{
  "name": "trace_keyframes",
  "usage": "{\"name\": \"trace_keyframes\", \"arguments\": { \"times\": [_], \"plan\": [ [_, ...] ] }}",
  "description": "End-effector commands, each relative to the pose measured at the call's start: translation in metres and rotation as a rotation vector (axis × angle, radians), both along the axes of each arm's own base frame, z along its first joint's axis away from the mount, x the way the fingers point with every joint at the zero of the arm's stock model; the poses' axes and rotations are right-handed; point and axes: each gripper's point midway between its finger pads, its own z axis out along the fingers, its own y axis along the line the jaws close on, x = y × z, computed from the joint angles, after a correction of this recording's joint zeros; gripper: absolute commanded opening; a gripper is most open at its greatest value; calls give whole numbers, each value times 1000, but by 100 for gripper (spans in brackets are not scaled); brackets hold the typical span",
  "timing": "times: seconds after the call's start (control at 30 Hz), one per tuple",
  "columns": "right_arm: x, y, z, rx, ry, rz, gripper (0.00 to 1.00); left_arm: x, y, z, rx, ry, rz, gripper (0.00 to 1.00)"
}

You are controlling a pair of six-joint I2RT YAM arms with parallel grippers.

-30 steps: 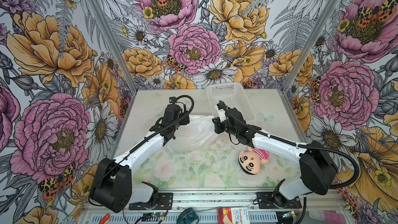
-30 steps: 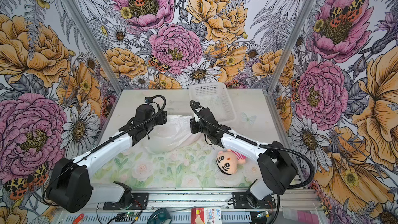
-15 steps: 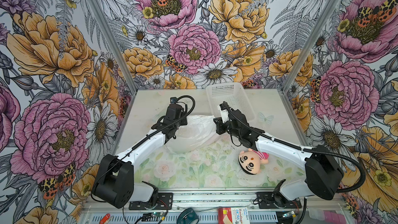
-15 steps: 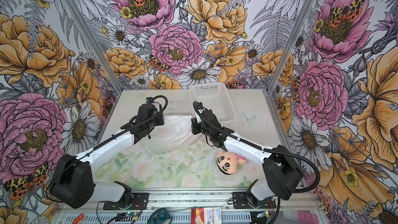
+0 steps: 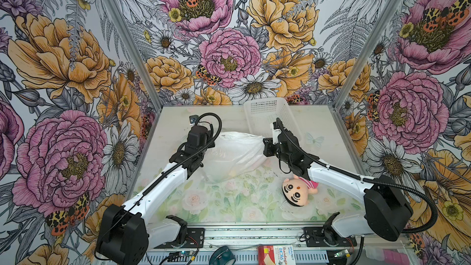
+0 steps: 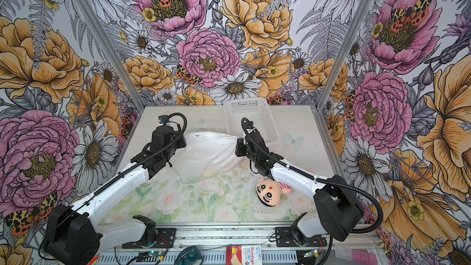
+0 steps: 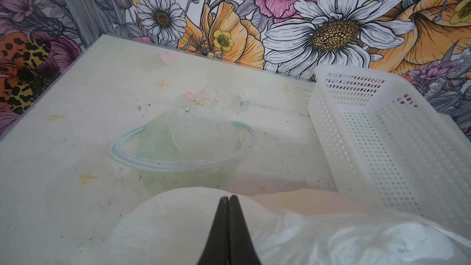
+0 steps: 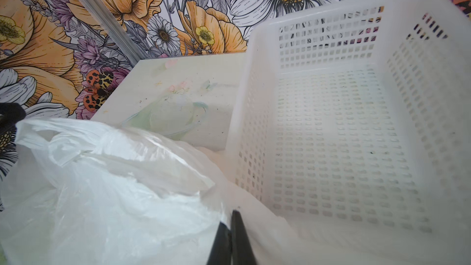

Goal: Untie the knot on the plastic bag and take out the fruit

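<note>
Plastic bag (image 5: pixel 234 154) wider, seemingly crosswise.

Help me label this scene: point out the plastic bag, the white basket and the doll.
plastic bag (image 5: pixel 234 152): a top view, middle of its bulging film.
white basket (image 5: pixel 265 108): a top view, perforated far wall.
doll (image 5: pixel 295 192): a top view, its face.

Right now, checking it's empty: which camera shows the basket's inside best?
Right wrist view: it looks into the basket, floor visible. Left wrist: mostly its side wall; both top views: small, partly behind the right arm.
</note>
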Motion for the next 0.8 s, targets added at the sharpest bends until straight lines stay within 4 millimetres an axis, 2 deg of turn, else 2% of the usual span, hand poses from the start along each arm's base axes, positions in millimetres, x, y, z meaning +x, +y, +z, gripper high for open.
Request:
{"name": "trace_keyframes", "arguments": {
  "times": [0.0,0.13,0.17,0.23,0.33,0.37,0.43,0.5,0.77],
  "plan": [
    [2,-18,14,42,-31,-98,0,-2,12,7,-17,-42,53,0],
    [-6,-12,23,89,-53,-55,0,0,4,8,-44,-48,-6,0],
    [-8,-10,25,94,-57,-47,0,0,-2,10,-52,-55,-38,5],
    [-9,-7,26,97,-60,-33,0,-1,-21,14,-69,-74,-135,34],
    [-8,-5,25,92,-57,-27,0,-6,-50,17,-50,-86,-257,72],
    [-8,-5,25,90,-57,-25,0,-6,-53,16,-37,-85,-264,83],
    [-8,-5,26,87,-62,-24,0,-4,-57,12,-26,-72,-271,95],
    [-8,-5,27,86,-64,-25,0,0,-55,5,-20,-51,-257,99],
    [-11,-4,32,86,-76,-13,0,13,-69,-17,5,46,-295,97]
  ]
}}
